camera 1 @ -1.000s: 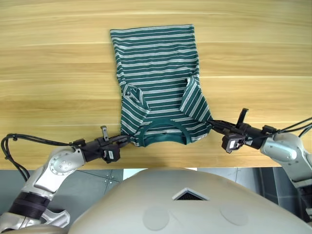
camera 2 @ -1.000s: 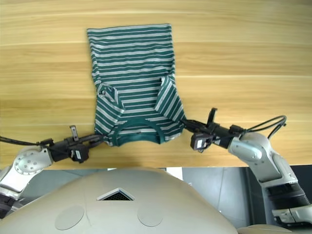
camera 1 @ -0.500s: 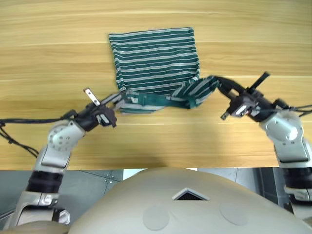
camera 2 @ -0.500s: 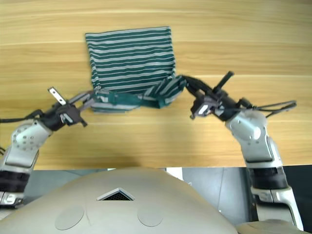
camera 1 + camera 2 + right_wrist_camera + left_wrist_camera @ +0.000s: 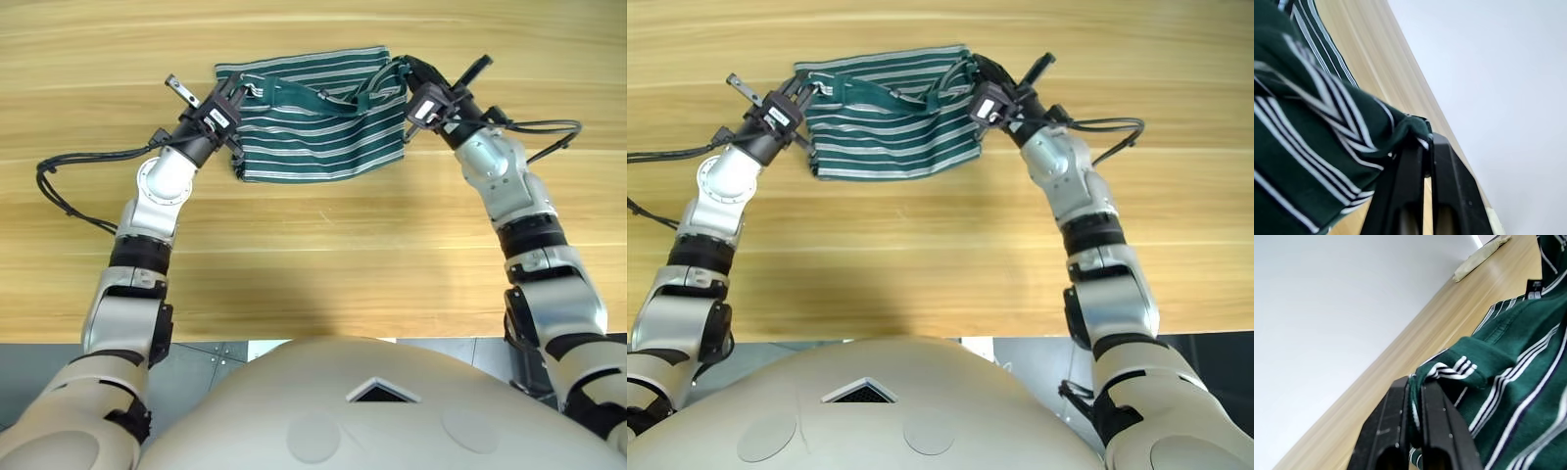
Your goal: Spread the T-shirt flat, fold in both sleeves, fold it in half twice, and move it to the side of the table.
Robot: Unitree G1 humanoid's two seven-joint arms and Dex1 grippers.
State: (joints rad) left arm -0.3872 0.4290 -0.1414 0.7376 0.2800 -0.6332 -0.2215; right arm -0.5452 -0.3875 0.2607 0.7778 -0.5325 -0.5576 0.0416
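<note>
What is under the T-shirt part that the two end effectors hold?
The hem half of the T-shirt, resting on the table. What lies between the two layers is covered.

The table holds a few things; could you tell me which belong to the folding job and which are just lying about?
Job: T-shirt, folded over; left gripper and right gripper, each shut on it; table.
Lying about: a pale bundle at the table's edge, too small to identify.

Plain indoor workspace, likely a robotics lab: a long wood-grain table (image 5: 323, 255) with a bare white wall (image 5: 1327, 298) behind it, grey floor tiles (image 5: 201, 351) below, and black cables (image 5: 69, 191) looping from the robot's arms above the table.
</note>
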